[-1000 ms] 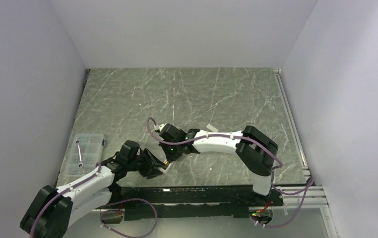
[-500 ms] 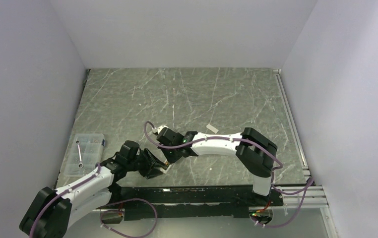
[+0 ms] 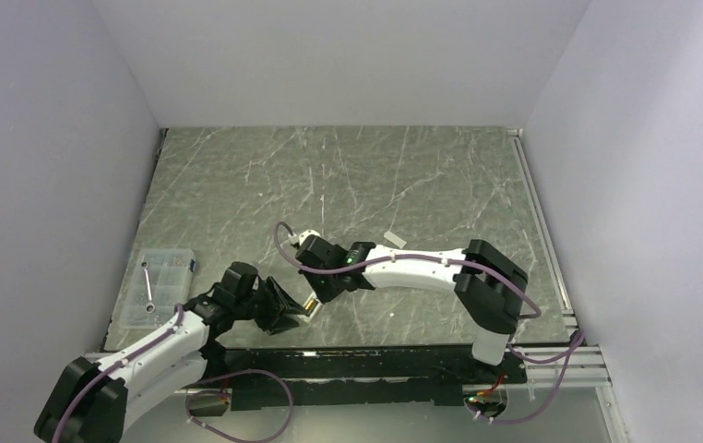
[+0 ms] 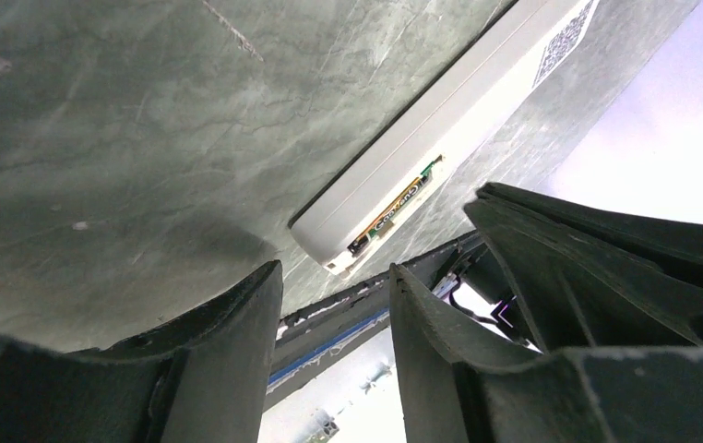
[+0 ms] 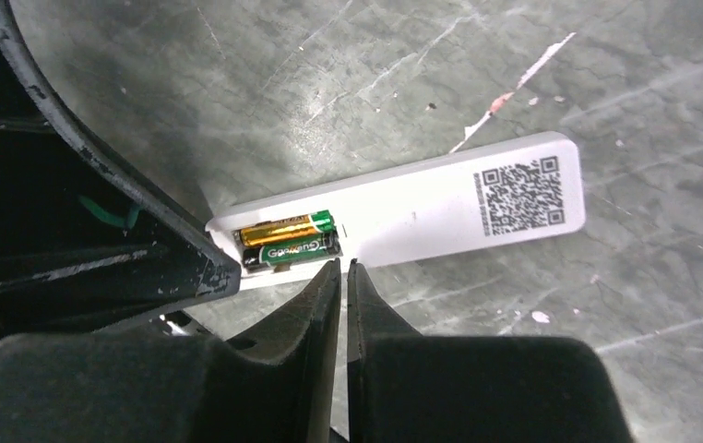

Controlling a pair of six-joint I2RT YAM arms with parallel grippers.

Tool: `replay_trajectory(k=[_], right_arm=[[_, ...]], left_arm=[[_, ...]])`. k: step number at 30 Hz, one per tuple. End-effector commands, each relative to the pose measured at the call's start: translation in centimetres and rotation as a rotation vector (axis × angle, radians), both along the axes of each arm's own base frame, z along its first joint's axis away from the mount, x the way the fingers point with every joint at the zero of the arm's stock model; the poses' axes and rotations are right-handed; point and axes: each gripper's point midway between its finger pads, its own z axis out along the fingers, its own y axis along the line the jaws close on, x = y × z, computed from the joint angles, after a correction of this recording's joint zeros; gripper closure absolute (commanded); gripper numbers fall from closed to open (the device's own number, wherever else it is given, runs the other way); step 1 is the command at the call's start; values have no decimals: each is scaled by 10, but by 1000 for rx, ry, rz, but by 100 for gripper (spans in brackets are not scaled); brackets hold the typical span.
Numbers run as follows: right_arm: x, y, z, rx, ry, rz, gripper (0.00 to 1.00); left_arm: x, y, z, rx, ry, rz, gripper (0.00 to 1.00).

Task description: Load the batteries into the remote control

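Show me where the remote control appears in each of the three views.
Top external: remote control lower centre-left, mostly hidden; only a small pale end shows.
Left wrist: remote control runs diagonally from centre to upper right corner.
Right wrist: remote control lies across the centre, back up.
Shared landmark: the batteries in its open compartment, in both wrist views; too small in the top view.

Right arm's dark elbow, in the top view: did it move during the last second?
Yes. The dark elbow shifted right and slightly nearer, away from the white cover piece, which stayed put.
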Motion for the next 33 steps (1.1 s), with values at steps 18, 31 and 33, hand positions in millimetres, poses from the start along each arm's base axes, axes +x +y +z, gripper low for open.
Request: replay_trajectory(k=[18, 31, 33], right_arm=[[13, -53, 23, 140, 16, -206, 81], [12, -47, 4, 220, 142, -260, 83], [14, -45, 3, 220, 143, -268, 83]], left_arm=[[26, 20, 28, 250, -121, -92, 47], [50, 13, 6, 339, -122, -191, 50], [51, 10, 5, 331, -121, -204, 50]])
